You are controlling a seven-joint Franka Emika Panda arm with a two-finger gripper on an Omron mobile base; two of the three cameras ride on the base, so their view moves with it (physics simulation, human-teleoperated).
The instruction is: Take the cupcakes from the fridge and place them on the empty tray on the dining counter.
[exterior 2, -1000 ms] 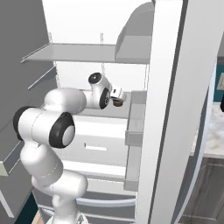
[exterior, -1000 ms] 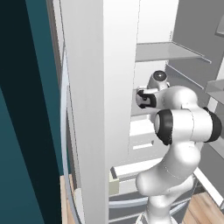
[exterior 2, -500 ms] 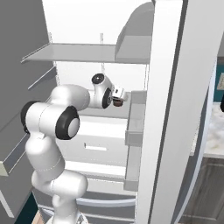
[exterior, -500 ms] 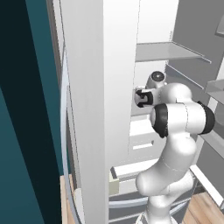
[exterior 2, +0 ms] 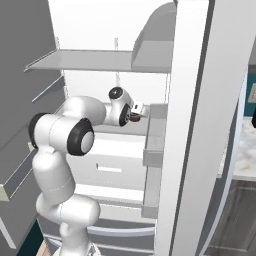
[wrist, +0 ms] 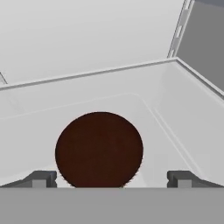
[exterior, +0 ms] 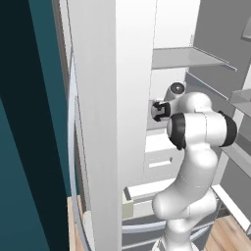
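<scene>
Fridge [wrist: 87, 39] bin | cupcake [wrist: 99, 148] between spread tool [wrist: 111, 178] tips (walls near)

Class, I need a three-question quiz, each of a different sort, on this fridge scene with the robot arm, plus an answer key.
1. True or false: in the hand view, the cupcake lies between the two fingertips of the end effector.
2. Multiple choice: the end effector is reaching into
A. the fridge
B. a sink
C. an oven
3. Fill in: the colour of the cupcake is dark ____.

Key:
1. True. The fingertips stand apart on either side of it, not touching it.
2. A
3. brown
</scene>
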